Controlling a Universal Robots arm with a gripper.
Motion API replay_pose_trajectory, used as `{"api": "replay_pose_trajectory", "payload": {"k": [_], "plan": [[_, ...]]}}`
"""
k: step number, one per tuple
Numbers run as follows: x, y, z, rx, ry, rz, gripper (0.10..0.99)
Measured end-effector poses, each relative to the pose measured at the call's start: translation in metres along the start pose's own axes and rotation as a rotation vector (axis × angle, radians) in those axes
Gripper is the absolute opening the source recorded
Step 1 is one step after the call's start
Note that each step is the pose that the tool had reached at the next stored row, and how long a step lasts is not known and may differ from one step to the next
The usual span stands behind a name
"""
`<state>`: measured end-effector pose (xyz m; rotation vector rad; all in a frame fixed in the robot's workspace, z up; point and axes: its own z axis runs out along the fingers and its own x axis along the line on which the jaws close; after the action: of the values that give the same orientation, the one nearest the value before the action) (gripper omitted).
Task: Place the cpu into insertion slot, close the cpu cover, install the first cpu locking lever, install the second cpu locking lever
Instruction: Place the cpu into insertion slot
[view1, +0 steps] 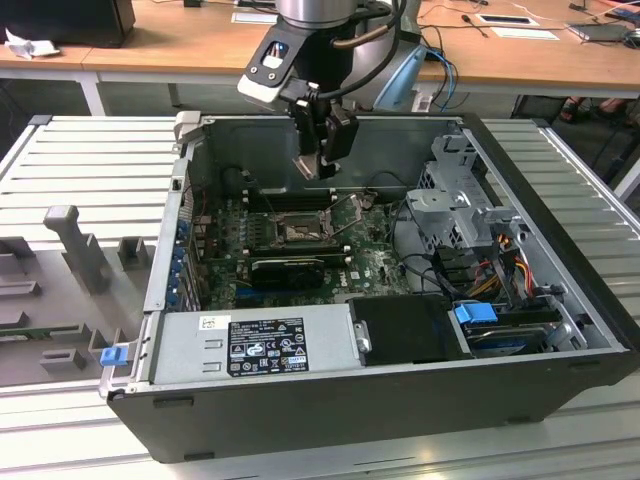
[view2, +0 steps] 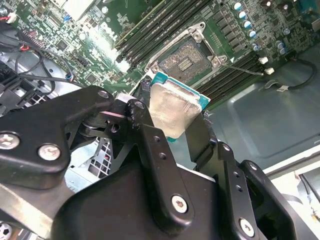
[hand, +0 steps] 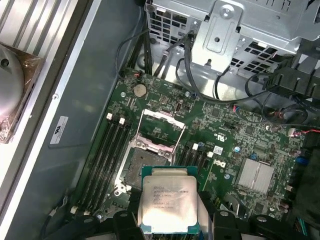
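Observation:
My gripper (view1: 318, 168) hangs inside the open computer case, above the motherboard, shut on the cpu (view1: 307, 166). In both wrist views the cpu (view2: 172, 107) (hand: 169, 200) is a pale metal square on a teal base, pinched at two opposite edges between black fingers (view2: 152, 145). It is held above the board and apart from it. The insertion slot (hand: 142, 167) (view2: 185, 57) (view1: 295, 228) lies bare, dark inside a silvery rim. The cpu cover (hand: 161, 129) is swung open, away from the socket. A thin wire lever (view2: 242, 69) sticks out beside the slot.
Memory slots (hand: 107, 150) run along both sides of the socket. A black graphics card (view1: 285, 270) lies just in front of it. A grey power supply (view1: 255, 345), a metal drive cage (view1: 460, 195) with loose cables, and the case walls (view1: 170, 250) hem the board in.

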<state>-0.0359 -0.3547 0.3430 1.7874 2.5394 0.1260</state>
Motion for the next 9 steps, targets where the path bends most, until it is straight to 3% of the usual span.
{"api": "replay_pose_trajectory", "payload": {"k": [9], "plan": [[0.0,-0.0001,0.0009,-0.001,-0.0033,0.039,0.525]]}}
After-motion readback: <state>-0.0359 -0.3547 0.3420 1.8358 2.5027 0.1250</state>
